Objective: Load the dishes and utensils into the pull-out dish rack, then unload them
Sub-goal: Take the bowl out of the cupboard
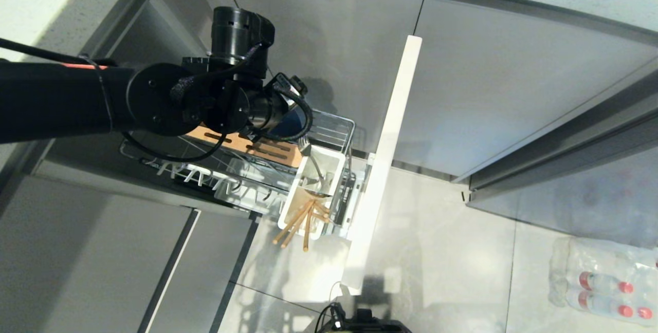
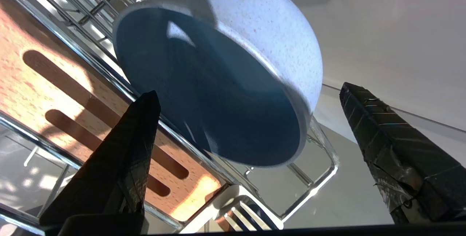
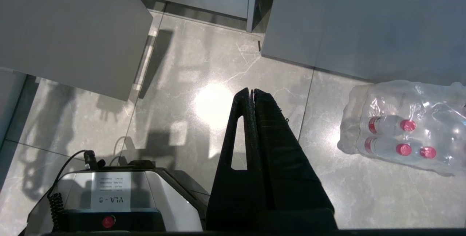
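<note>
The pull-out dish rack point(image 1: 336, 130) stands drawn out from the cabinet, with its brown slotted wooden strip point(image 1: 247, 145) and narrow pale front point(image 1: 383, 168). A blue bowl point(image 2: 218, 94) lies tilted on its side on the chrome wires beside the strip. My left gripper point(image 2: 249, 89) is open just before the bowl; its black fingers point(image 2: 134, 148) stand wide on either side and grip nothing. In the white utensil cup point(image 1: 334, 161) stand the wooden chopsticks point(image 1: 298, 220) and the fork point(image 1: 314, 166); the fork's tines point(image 2: 236, 217) show below the bowl. My right gripper point(image 3: 252, 92) hangs shut over the floor.
White plate prongs point(image 1: 195, 173) line the rack's near side. Grey cabinet doors flank the rack on both sides. A shrink-wrapped pack of water bottles point(image 1: 601, 281) lies on the tiled floor to the right. My own base point(image 3: 116, 199) sits below the right arm.
</note>
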